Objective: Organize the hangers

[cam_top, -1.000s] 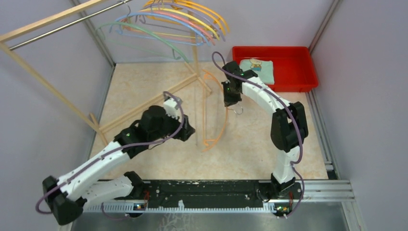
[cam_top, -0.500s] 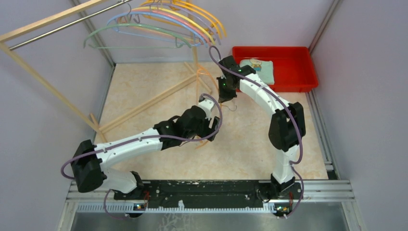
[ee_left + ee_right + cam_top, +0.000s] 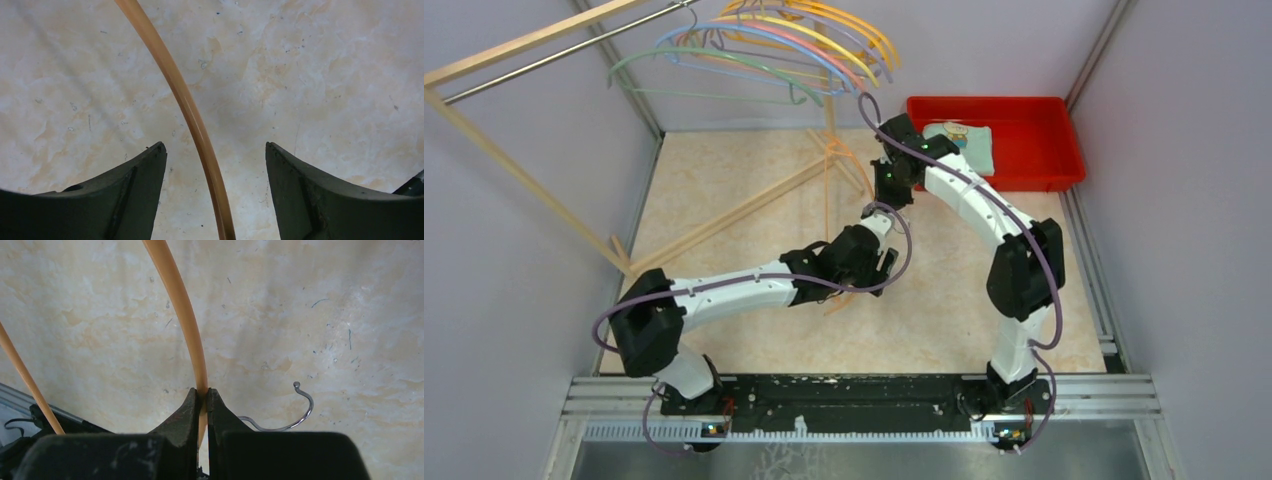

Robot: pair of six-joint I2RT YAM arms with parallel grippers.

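No brand, label or legible writing anywhere. A small printed figure on the folded pale green cloth (image 3: 964, 146) in the red plastic tray (image 3: 1036, 140) is too small to make out.

Thin curved orange plastic hanger (image 3: 176, 296): off the rack, over the marbled beige bench (image 3: 944, 300), mid-bench between the two arms. The right jaws are pressed together on its curved arm, just beside the small metal hook (image 3: 301, 409), which curls out to one side of the grip. The left jaws stand apart, straddling another stretch of the same orange arm (image 3: 186, 102); bare gaps show on both sides, no contact.

Top view: the left arm covers most of the orange hanger. Only thin orange strands show, above the left wrist and below it. A second thin orange bar crosses the lower left of the right wrist view; its upper end runs out of frame, its lower end goes behind the gripper.

Bunch of coloured plastic hangers (image 3: 769, 50), in yellow, orange, pink, blue and green, hangs on the metal rail (image 3: 554, 57) of the pale wooden rack (image 3: 524, 42) at far left. They overlap, so the count is unclear. The rack runs off the frame at top and left.
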